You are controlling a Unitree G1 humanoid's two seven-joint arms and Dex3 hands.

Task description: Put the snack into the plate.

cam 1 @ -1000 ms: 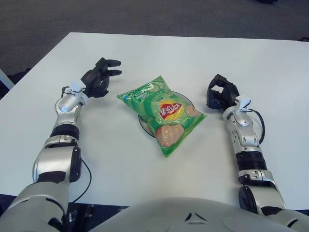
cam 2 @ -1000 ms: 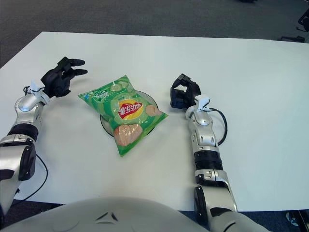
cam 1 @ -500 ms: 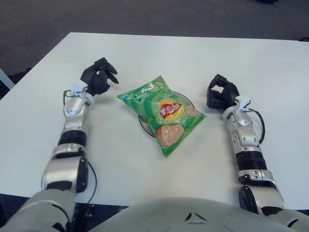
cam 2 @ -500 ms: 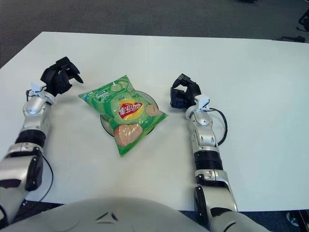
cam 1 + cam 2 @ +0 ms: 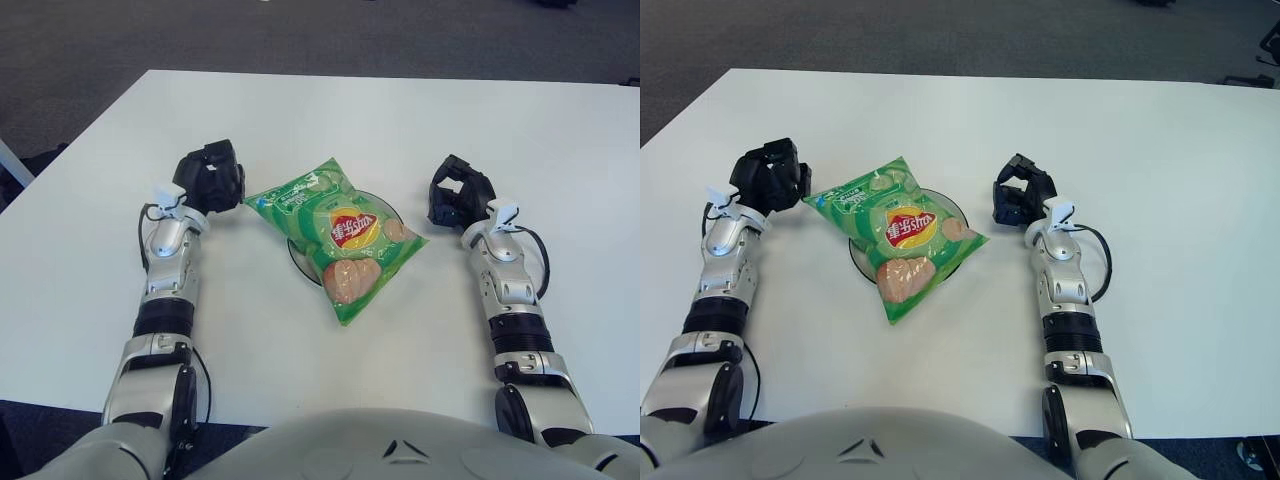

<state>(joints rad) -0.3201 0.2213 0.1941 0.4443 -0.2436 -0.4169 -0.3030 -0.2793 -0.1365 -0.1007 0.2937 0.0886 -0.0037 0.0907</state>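
Observation:
A green bag of crisps (image 5: pixel 338 234) lies flat on a small dark-rimmed plate (image 5: pixel 386 208) at the table's middle and covers most of it. My left hand (image 5: pixel 212 177) rests on the table just left of the bag's top corner, fingers curled, holding nothing. My right hand (image 5: pixel 456 193) sits on the table to the right of the plate, fingers curled, empty, apart from the bag.
The white table (image 5: pixel 320 110) spreads wide around the plate. Dark carpet (image 5: pixel 300 30) lies beyond its far edge. A black cable (image 5: pixel 540 260) loops by my right wrist.
My left hand has curled its spread fingers shut and moved in toward the bag's left corner. The forearm has swung nearer my body. The right hand and the bag have not moved.

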